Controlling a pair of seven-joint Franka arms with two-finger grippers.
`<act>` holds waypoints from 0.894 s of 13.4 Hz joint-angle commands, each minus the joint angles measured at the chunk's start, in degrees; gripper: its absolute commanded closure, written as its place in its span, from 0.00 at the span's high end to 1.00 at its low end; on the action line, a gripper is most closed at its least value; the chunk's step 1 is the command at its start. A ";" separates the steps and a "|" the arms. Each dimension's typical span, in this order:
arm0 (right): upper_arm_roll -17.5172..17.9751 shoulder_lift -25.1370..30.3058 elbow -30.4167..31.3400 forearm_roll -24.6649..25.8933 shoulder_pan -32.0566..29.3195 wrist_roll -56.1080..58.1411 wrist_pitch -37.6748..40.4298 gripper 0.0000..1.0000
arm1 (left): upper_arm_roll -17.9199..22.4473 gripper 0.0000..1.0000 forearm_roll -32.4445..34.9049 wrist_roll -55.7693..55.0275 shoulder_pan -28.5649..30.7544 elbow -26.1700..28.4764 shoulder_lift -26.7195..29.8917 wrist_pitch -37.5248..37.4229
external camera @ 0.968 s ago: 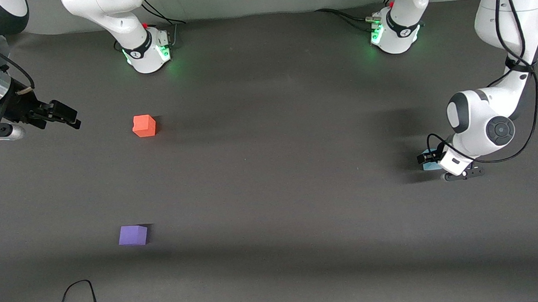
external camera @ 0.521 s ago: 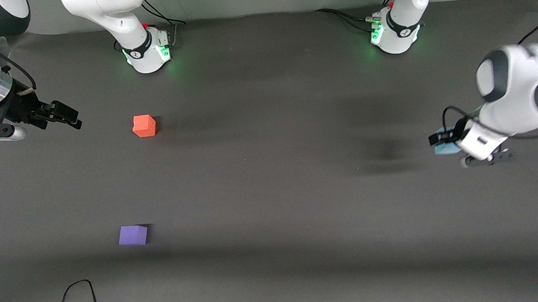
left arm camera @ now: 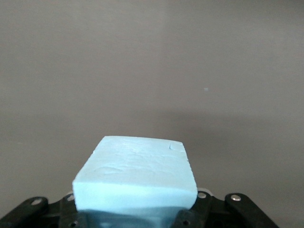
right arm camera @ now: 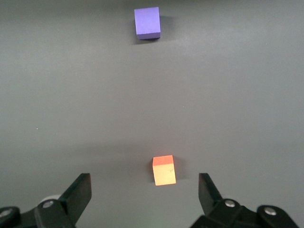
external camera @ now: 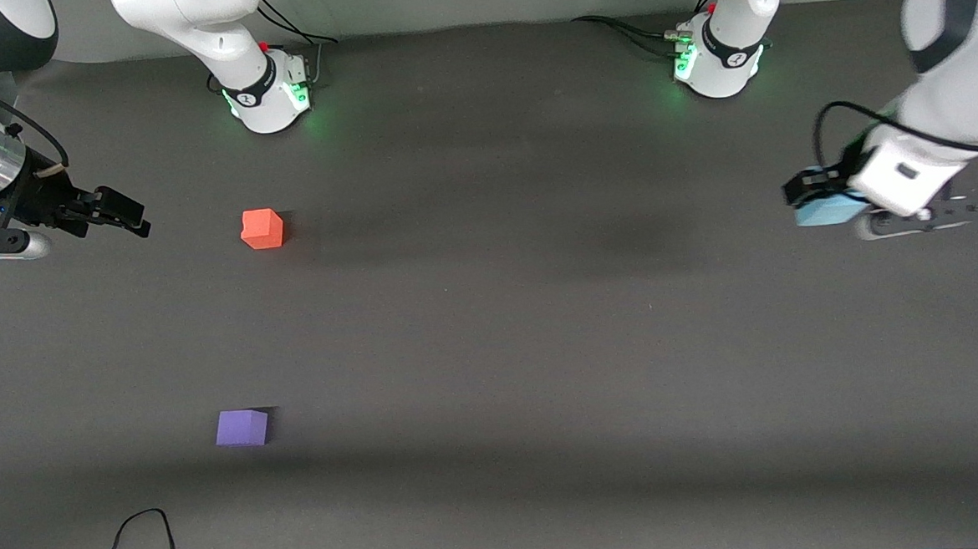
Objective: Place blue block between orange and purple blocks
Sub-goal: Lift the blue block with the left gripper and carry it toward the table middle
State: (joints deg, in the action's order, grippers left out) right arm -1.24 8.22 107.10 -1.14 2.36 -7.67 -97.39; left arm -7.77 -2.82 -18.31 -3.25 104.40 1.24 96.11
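So the left arm is reaching down from its base and bending out over the left arm's end of the bench. Its white left gripper point(external camera: 820, 198) is hanging up in the air with the black fingers point(external camera: 801, 186) clamping a small light sky-blue foam cube point(external camera: 825, 210) point(left arm camera: 135, 178). The right arm is just waiting at its own end. Its black right gripper point(external camera: 122, 214) point(right arm camera: 145, 192) is hovering with the fingers point(right arm camera: 78, 192) sitting wide apart, gripping nothing.
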 commanded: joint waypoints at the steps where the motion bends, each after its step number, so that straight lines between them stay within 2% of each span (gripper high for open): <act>1: 0.01 1.00 1.54 -0.70 -0.43 0.37 0.09 1.00 | -9.50 0.17 0.00 -16.07 -1.92 -10.05 -9.11 0.04; 2: -0.07 1.18 1.89 -0.70 -0.43 0.37 0.18 1.00 | -12.50 0.17 0.53 -23.97 -4.11 -15.49 -14.72 0.21; 4: -0.95 1.27 2.50 -0.70 -0.51 0.37 0.18 1.00 | -13.50 0.18 4.46 -35.78 -13.30 -24.56 -25.63 2.92; 7: -0.95 1.36 2.42 -0.70 -0.60 0.37 0.18 1.00 | -13.41 0.17 6.16 -45.12 -22.03 -26.44 -35.23 14.85; 11: -0.95 1.01 2.50 -0.70 -0.69 0.46 -0.61 1.00 | -12.97 0.17 9.13 -47.25 -28.20 -26.61 -44.72 26.12; 12: -0.95 1.01 2.42 -0.70 -0.69 0.55 -0.61 1.00 | -11.75 0.17 10.63 -47.78 -29.60 -26.61 -46.92 28.41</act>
State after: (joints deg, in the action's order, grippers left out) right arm -2.37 8.42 108.77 -1.14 2.16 -7.68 -97.35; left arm -21.49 5.13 -64.22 -30.06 80.78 -41.54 122.42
